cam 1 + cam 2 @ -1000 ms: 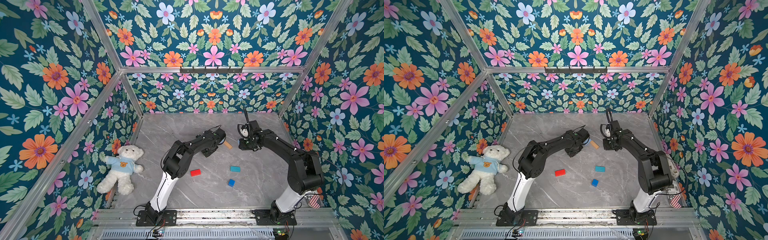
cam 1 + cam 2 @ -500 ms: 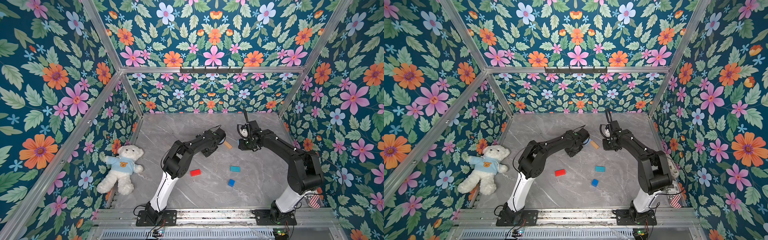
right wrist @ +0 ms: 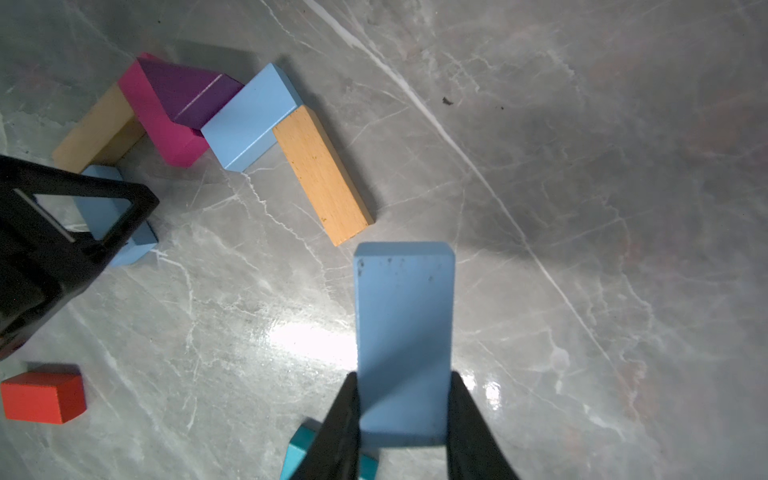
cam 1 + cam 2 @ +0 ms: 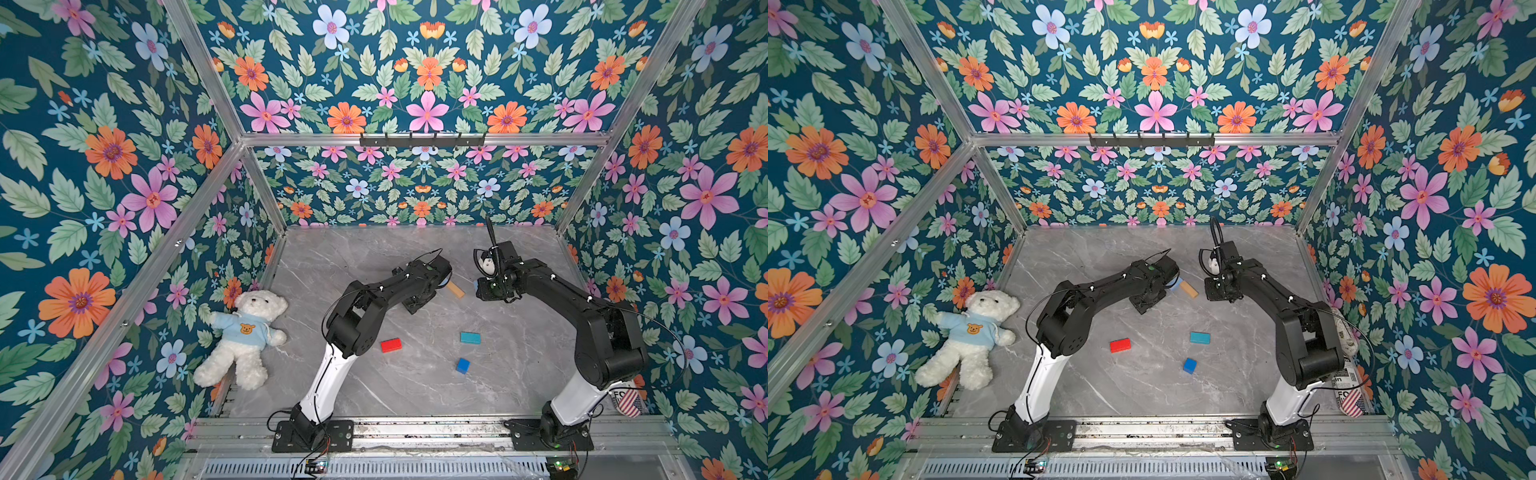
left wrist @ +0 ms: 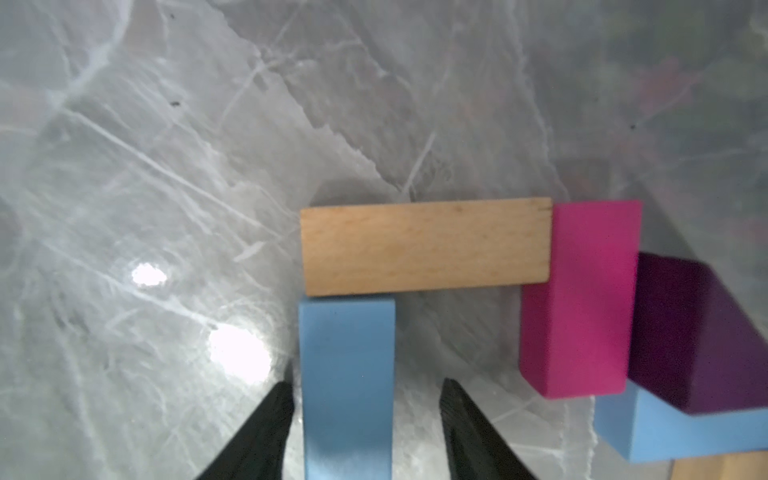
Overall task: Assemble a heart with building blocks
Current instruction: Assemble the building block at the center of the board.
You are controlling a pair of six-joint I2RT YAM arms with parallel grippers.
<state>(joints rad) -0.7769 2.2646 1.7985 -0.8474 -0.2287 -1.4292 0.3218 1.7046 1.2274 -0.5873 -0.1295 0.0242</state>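
Left gripper has opened, releasing its blue brick butted against the tan brick for the outline; right gripper clamps a spare brick, waiting.

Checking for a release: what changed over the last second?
The left gripper opened and let go: its fingers stand off either side of the light blue rectangular block butted against the tan wooden block. Neither arm visibly moved. The right gripper stays shut on a second light blue block; the red block, teal block and dark blue cube lie unmoved.
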